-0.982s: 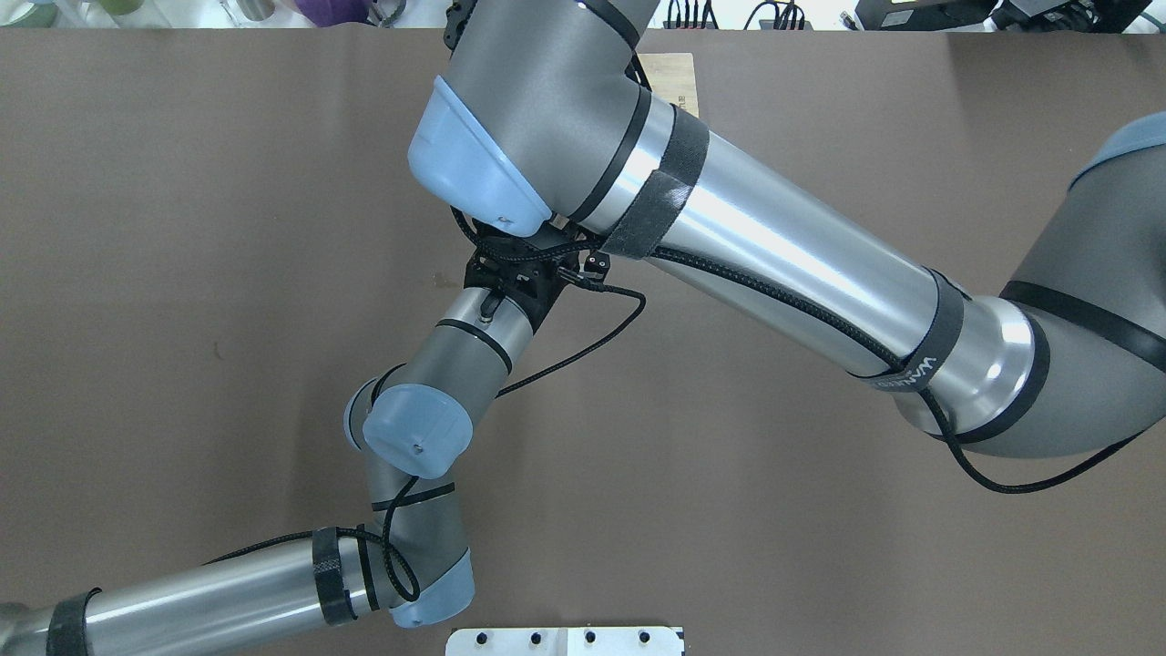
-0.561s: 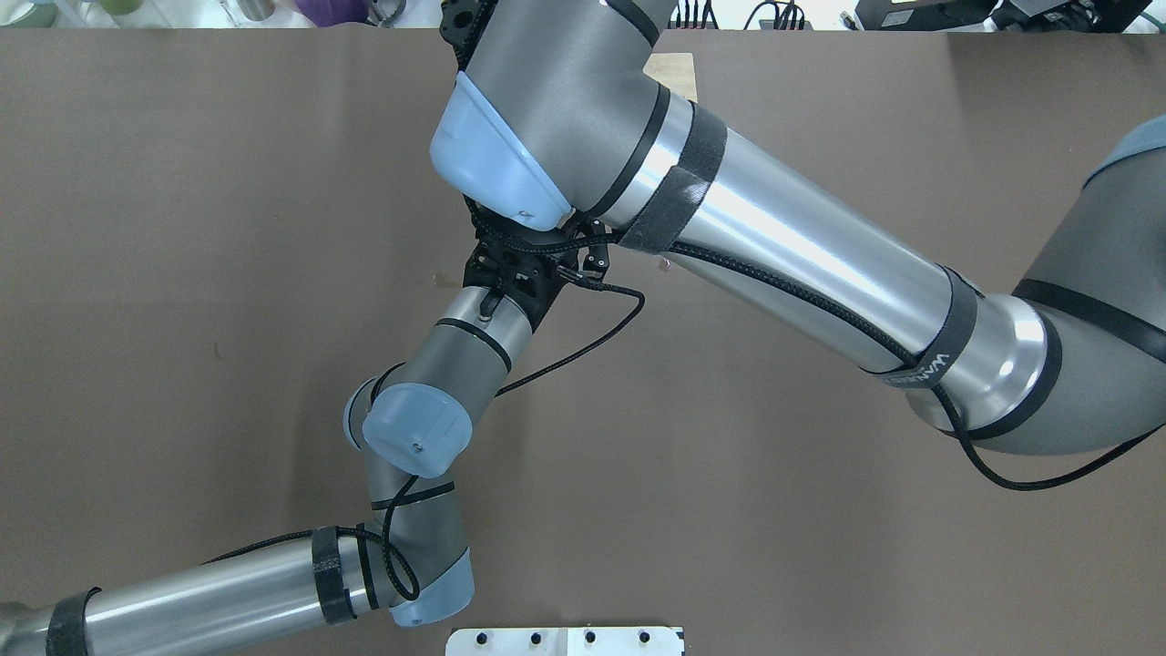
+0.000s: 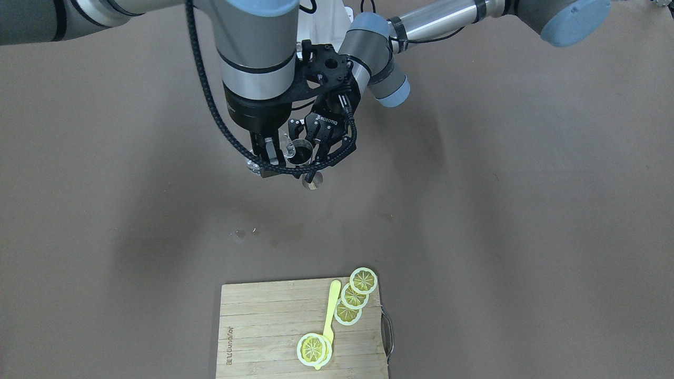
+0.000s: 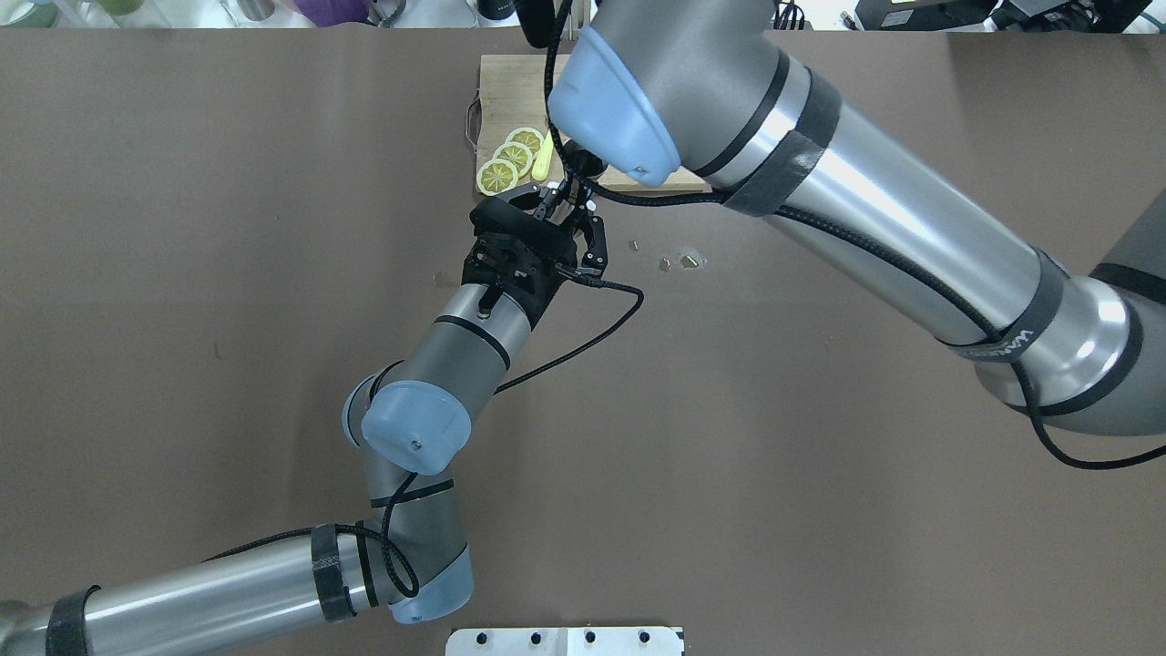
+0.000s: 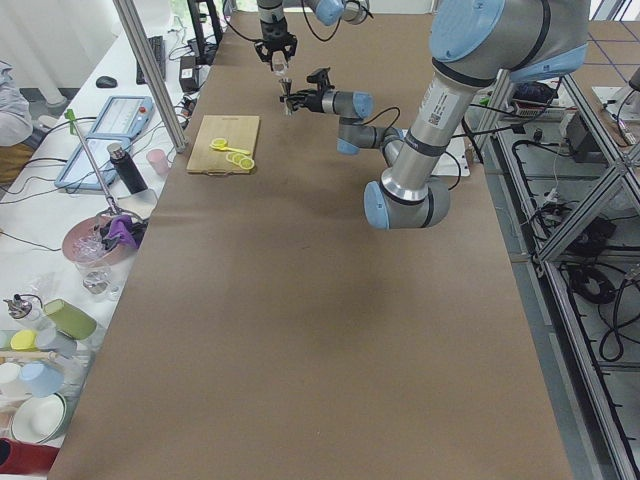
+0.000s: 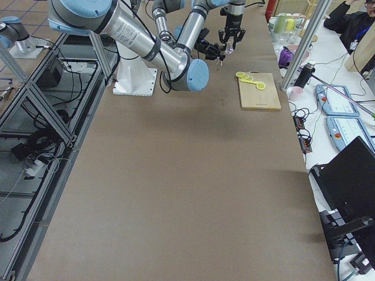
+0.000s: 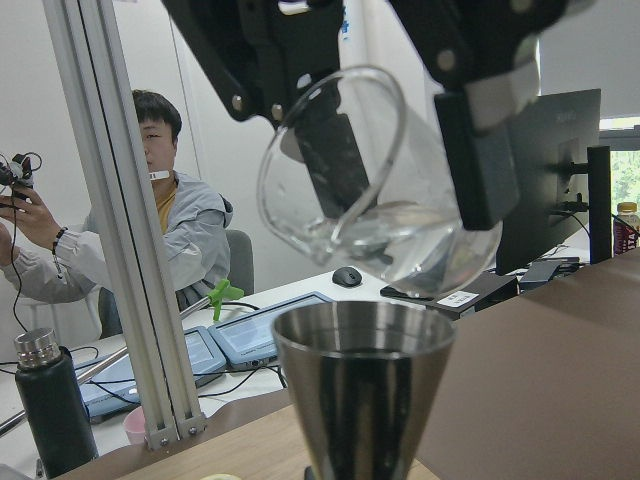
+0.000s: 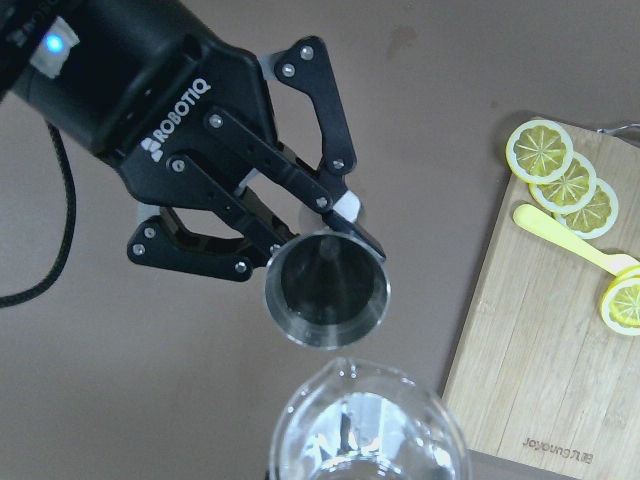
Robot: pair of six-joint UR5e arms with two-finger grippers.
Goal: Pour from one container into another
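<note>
L gripper (image 8: 305,240) clamped on metal cup (image 8: 327,290), upright over the table (image 3: 500,237). R gripper (image 7: 405,150) gripped glass beaker (image 7: 380,200), tilted, lip just above cup rim; a little clear liquid inside. Cutting board (image 3: 263,326) w/ lemon slices (image 3: 363,280) & yellow spoon (image 3: 330,305) lay well apart.

Landmark: bamboo cutting board (image 3: 263,326). Robot side of board is pretty jammed: left gripper (image 8: 305,235) clamped on steel cone cup (image 8: 327,290), right gripper (image 3: 269,153) holding tilted clear glass beaker (image 7: 370,190) just above it, black cable (image 3: 221,126) looping around both. Board's handle-side half is taken by lemon slices (image 3: 354,297) and yellow spoon (image 3: 330,310); other half bare. Brown table (image 3: 500,237) either side of board is wide open.
</note>
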